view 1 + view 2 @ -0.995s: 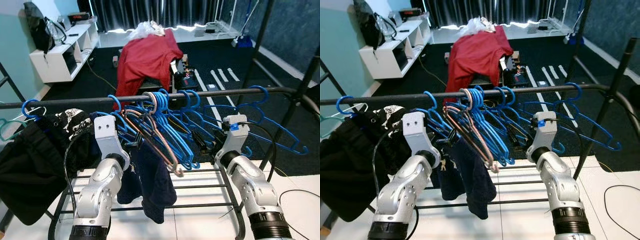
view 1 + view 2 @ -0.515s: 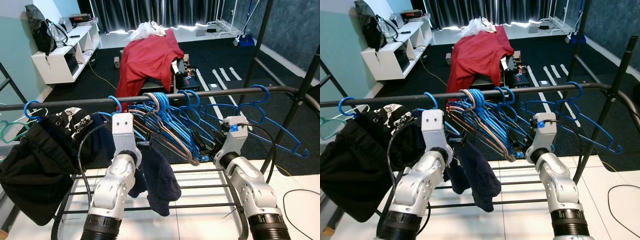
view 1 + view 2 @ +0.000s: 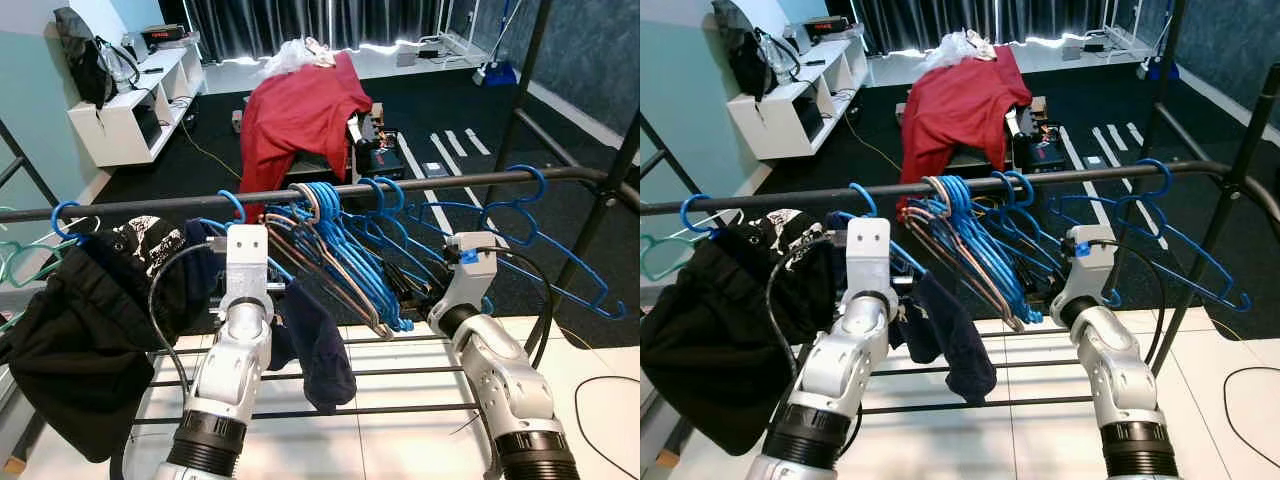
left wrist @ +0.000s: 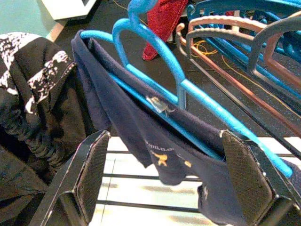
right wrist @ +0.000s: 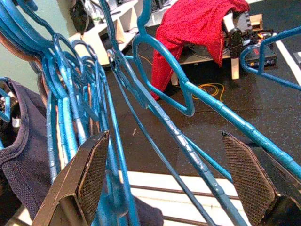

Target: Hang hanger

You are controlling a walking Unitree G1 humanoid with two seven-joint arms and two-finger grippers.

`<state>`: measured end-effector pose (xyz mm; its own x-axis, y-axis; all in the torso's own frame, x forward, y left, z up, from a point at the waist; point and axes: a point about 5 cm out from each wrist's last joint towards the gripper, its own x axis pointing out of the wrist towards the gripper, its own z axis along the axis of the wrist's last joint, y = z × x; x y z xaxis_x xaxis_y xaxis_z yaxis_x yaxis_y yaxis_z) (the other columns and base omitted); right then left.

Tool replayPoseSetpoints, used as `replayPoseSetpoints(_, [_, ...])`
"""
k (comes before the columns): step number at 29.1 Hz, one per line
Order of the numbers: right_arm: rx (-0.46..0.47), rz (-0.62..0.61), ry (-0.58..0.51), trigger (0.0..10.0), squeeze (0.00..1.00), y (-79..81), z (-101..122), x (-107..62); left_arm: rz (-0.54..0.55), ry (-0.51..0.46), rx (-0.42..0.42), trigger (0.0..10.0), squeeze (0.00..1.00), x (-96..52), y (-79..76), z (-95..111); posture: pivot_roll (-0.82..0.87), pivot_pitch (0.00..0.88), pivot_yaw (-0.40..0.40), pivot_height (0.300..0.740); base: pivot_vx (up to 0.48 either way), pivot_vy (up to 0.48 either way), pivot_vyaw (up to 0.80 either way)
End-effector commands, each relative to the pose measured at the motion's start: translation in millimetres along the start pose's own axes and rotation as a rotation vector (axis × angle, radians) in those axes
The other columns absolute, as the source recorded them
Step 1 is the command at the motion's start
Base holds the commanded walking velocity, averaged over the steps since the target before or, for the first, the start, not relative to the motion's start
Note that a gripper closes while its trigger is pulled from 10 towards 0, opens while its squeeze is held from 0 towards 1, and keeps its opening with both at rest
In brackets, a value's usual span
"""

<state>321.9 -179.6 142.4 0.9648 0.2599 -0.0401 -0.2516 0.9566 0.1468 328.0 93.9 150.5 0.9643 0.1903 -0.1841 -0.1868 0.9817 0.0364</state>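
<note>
A black rail (image 3: 150, 205) ran across mid-frame, with a red cloth (image 3: 295, 115) draped over furniture at top centre and a white shelf (image 3: 120, 115) upper left. A black garment (image 3: 60, 340) sagged off the rail at lower left. A bunch of blue hangers (image 3: 350, 250) crowded the rail's centre. One blue hanger (image 4: 155, 61) carried a navy shirt (image 4: 155, 141), its yellow print too small to read. The left gripper (image 4: 167, 183) sat wide open right at that shirt, holding nothing. The right gripper (image 5: 169, 183) was spread open too, empty, among the hanger bars.
</note>
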Motion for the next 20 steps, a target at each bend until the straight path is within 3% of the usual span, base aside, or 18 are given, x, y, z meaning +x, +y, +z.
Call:
replayPoseSetpoints(1, [0.014,0.010,0.012,10.0,0.00,4.9,-2.7,-0.2,0.009,0.030,0.005,10.0,0.00,1.4,-0.1,-4.6,-0.10,0.073,0.109,0.735,0.000,0.000,0.00])
replayPoseSetpoints(12, [0.019,0.008,0.012,10.0,0.00,4.6,-2.7,-1.6,-0.028,0.017,-0.049,10.0,0.00,-2.4,-11.2,6.1,-0.10,0.081,0.107,0.735,0.000,0.000,0.00])
replayPoseSetpoints(20, [0.026,0.009,0.013,10.0,0.00,4.8,-2.5,-2.7,-0.032,0.082,-0.097,10.0,0.00,-4.6,-25.9,2.2,-0.10,0.086,0.108,0.735,0.000,0.000,0.00])
